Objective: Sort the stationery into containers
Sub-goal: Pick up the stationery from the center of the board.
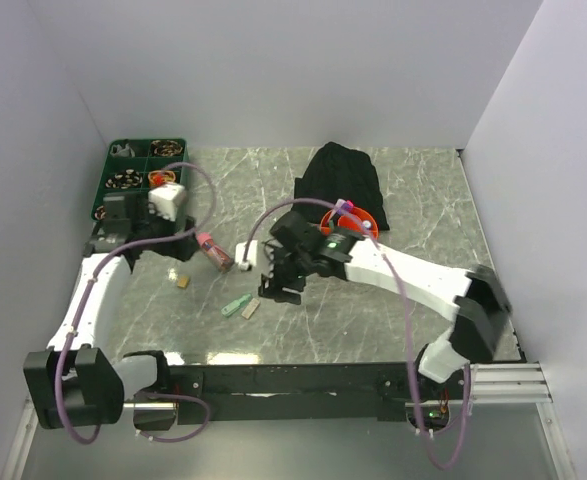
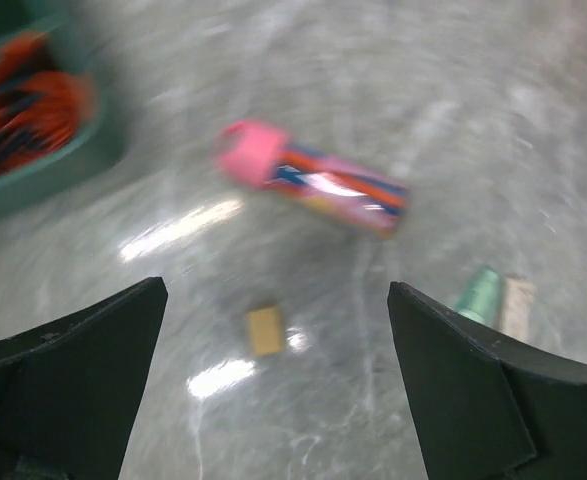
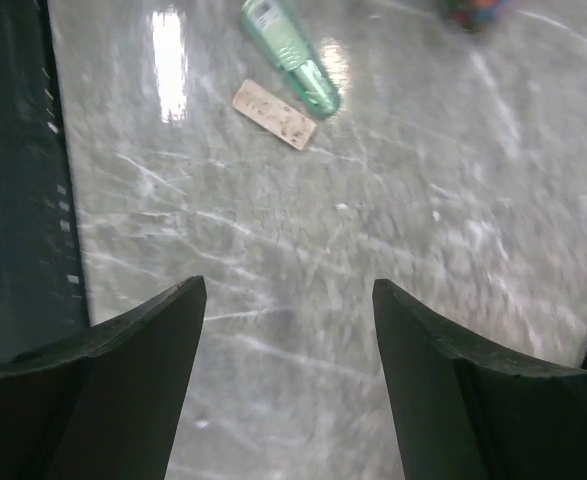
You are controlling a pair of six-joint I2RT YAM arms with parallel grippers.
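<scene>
- Fingers of my left gripper [image 2: 276, 292] are spread with nothing between them, hanging over the table just short of the pink marker [image 2: 313, 185].
- One tan eraser [image 2: 265, 330] lies near that marker, apart from it.
- Green marker [image 3: 291, 55] and second eraser [image 3: 273, 114] lie side by side, right of the pink marker.
- My right gripper [image 3: 288, 285] hangs spread and empty near that pair.
- Green tray [image 1: 149, 142] sits far left of the pink marker, and the orange tub [image 1: 371, 216] is well to its right.

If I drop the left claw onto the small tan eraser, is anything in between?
Nothing visible. In the wrist view the eraser lies on the table within the gap of the open left claw. The pink marker lies beyond it and the green tray off to one side, both apart from it.
</scene>
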